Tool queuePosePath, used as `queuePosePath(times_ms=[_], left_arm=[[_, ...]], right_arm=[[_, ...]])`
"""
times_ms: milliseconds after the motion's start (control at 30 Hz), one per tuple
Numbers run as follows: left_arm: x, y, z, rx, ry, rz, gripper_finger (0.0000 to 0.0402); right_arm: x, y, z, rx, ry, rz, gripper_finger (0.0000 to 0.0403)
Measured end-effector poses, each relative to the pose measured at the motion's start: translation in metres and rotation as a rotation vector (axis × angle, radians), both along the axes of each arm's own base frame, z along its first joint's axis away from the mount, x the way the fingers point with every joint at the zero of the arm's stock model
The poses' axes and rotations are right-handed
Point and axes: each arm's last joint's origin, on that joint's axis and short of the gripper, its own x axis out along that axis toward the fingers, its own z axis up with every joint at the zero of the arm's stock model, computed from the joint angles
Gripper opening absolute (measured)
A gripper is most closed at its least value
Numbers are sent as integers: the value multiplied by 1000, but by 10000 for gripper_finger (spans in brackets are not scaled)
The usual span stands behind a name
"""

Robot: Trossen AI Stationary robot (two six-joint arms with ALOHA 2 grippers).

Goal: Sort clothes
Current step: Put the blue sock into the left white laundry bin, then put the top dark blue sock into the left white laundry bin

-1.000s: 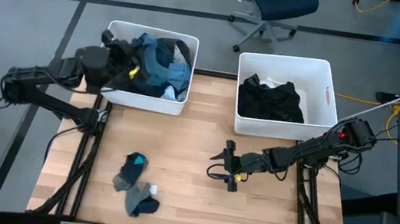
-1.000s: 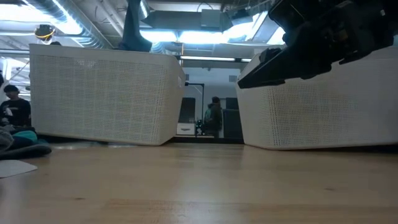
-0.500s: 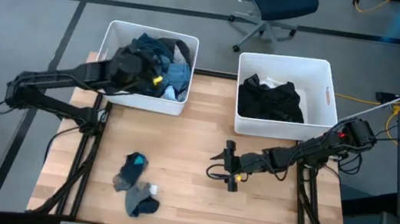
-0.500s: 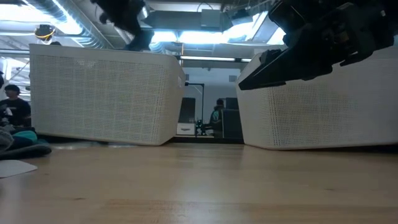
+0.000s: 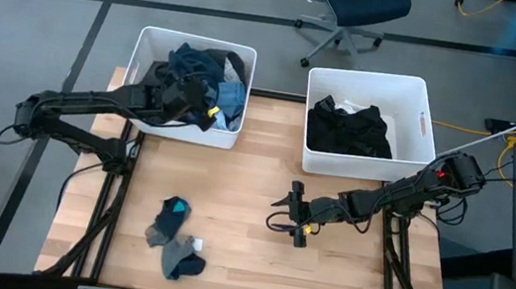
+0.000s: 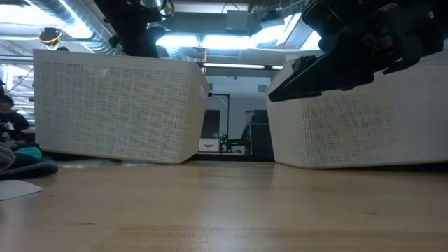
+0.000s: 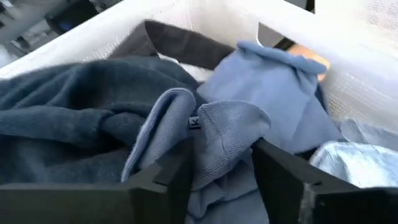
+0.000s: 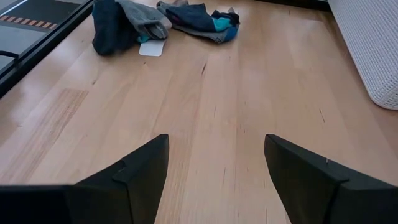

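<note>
The left tool (image 5: 205,110) is down in the left white rectangular plastic bin (image 5: 157,37), and its fingers sit spread on either side of a fold of pale grey-blue knit fabric (image 7: 217,140). They straddle it but I can't call it pinched; there's daylight at one side. Around that fold lie a dark grey-blue heavy garment (image 7: 68,106), a light blue smooth garment (image 7: 277,93) and a strip of charcoal cloth (image 7: 180,43) against the bin wall.

This pile is all soft, limp stuff. I'd expect nothing here to hold a shape: it should drape, stretch and drag its neighbours along if layers are tangled. It looks light, and the ribbed knit should give good friction. The raised ridge between the fingers looks like the best place to take hold, since a bunched fold gives thickness to bite on where a flat layer would slip out.

Over in the right white plastic bin (image 5: 423,91) sits a heap of black garments (image 5: 348,126). Out on the pale wooden worktop (image 5: 253,179), near the front left, lie small teal-and-grey socks (image 5: 171,218) and a dark sock beside a white tag (image 5: 181,259).

The right tool (image 8: 214,180) hovers low over bare wood with fingers wide apart, holding nothing.
</note>
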Motion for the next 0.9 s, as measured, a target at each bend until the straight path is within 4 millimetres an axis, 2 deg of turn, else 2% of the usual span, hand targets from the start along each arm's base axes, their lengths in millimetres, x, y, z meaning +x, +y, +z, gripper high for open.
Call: queuePosePath(times_ms=[233,467,633,900], left_arm=[[-10,-10,28,-29,-53,-18,187],[-27,-32,64,-12,-206,-124,202],[-33,-58,68,-138,-274,-328,202],[-25,-108,55,-346,-230,-550,196]], right_arm=[[0,0,0,-1,4,0,264],[0,0,0,-1,4,0,264],[0,0,0,-1,4,0,264],[0,0,0,-1,2,0,264]])
